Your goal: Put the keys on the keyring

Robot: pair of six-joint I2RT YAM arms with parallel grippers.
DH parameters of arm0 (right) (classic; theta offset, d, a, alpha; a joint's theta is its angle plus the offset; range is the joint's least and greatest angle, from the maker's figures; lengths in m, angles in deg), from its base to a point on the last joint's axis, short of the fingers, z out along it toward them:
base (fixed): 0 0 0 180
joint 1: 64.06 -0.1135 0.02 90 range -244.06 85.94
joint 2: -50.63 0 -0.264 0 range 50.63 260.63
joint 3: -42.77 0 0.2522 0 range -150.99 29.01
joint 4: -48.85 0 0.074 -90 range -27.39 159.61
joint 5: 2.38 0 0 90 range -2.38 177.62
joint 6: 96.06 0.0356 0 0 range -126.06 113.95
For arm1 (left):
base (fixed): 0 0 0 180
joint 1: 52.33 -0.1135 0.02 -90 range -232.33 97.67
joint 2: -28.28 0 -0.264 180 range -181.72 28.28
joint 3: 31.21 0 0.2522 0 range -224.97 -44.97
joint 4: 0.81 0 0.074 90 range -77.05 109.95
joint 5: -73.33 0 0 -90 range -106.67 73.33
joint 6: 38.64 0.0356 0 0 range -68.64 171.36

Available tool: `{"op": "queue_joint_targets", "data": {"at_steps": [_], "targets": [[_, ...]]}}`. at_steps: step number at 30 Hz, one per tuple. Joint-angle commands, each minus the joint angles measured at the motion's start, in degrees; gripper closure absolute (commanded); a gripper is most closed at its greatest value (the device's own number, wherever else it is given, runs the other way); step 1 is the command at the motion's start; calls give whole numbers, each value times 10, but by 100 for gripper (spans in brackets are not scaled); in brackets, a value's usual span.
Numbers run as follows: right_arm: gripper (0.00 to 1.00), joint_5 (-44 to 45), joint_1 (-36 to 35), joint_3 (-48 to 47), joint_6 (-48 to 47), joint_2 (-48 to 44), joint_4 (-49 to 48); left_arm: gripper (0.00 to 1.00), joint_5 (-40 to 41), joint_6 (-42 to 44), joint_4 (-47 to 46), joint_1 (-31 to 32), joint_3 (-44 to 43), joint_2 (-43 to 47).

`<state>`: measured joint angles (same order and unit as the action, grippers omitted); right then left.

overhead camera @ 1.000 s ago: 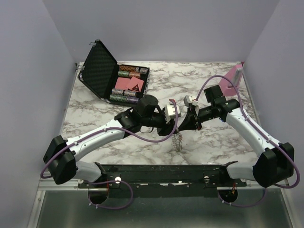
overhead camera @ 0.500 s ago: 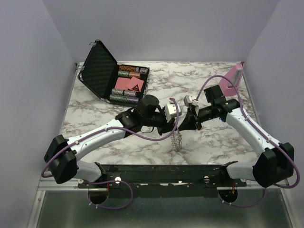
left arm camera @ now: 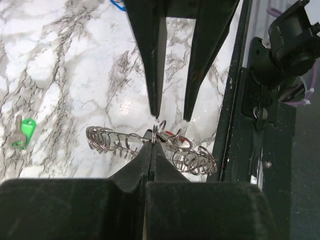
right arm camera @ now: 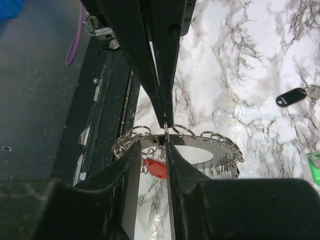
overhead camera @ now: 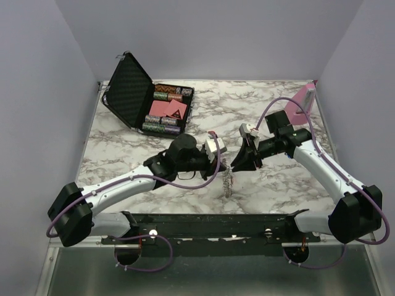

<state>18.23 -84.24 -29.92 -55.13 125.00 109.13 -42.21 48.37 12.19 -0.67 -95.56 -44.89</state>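
Observation:
The keyring [left arm camera: 107, 140] [overhead camera: 228, 183] is a silvery band hung with small rings. It hangs above the marble between both grippers. My left gripper [left arm camera: 152, 142] is shut on one of its top rings. In the right wrist view the left gripper [right arm camera: 165, 122] comes down from above, pinching that ring. My right gripper [right arm camera: 151, 145] is open, its fingers apart on either side of the keyring's [right arm camera: 220, 140] rim. A red key [right arm camera: 155, 168] dangles from the ring between them. A green key [left arm camera: 24, 132] and a black key [right arm camera: 292, 96] lie loose on the table.
An open black case [overhead camera: 131, 89] with poker chips stands at the back left. A pink stand [overhead camera: 302, 102] leans at the back right. The black base rail [overhead camera: 216, 225] runs along the near edge, just below the hanging keyring.
My left gripper has closed on the keyring and my right gripper has opened off it. The left arm has shifted a little left and lower.

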Motion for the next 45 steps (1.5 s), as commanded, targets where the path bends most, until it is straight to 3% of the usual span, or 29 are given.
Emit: {"op": "queue_joint_targets", "data": {"at_steps": [1, 7, 18, 25, 39, 45], "targets": [[65, -55, -2, -16, 9, 1, 6, 100, 42, -70, -200, 0, 88, 57], [61, -85, -2, -14, 19, 4, 2, 100, 54, -127, -448, 0, 203, 67], [61, -60, -1, 3, 90, -1, -70, 100, 109, -211, -579, 0, 249, 46], [61, -55, 1, 1, 113, -4, -86, 100, 119, -244, -605, 1, 263, 32], [57, -82, 31, -26, 7, -11, 11, 100, 89, -231, -569, 1, 271, 43], [57, -67, 35, -20, 43, -10, -24, 100, 65, -227, -575, 0, 270, 36]]}}
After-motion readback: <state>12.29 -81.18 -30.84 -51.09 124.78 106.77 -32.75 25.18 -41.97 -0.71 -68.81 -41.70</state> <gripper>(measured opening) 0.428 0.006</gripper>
